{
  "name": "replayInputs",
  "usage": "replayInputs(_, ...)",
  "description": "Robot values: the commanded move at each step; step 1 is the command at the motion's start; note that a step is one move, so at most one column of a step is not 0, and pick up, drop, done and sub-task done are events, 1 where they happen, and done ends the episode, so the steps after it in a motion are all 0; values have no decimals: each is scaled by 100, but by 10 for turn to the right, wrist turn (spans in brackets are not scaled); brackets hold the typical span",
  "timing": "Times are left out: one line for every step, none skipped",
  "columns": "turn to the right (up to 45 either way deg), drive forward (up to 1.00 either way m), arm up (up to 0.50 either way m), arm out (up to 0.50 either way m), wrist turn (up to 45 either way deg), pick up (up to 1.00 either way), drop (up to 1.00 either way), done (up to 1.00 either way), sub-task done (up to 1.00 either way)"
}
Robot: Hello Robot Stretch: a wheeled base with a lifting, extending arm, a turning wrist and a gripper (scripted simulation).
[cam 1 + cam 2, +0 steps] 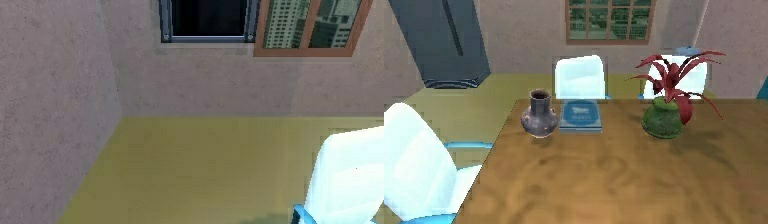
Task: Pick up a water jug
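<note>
The end effector's state cannot be told. The dark water jug (539,113) is standing upright on the wooden desk (614,185), toward 10 o'clock from the arm side view's middle. A blue book (581,117) is lying just beside it at 3 o'clock. Farther that way, a red-leaved plant (663,100) is sitting in a green pot.

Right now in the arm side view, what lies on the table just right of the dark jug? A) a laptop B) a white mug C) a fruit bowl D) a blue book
D: a blue book lies flat on the table beside the dark jug, with the red-leaved plant farther to the view's right.
</note>
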Motion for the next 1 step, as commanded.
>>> replayInputs(0, 0, 50, 0, 0, 0, 0, 0, 0)
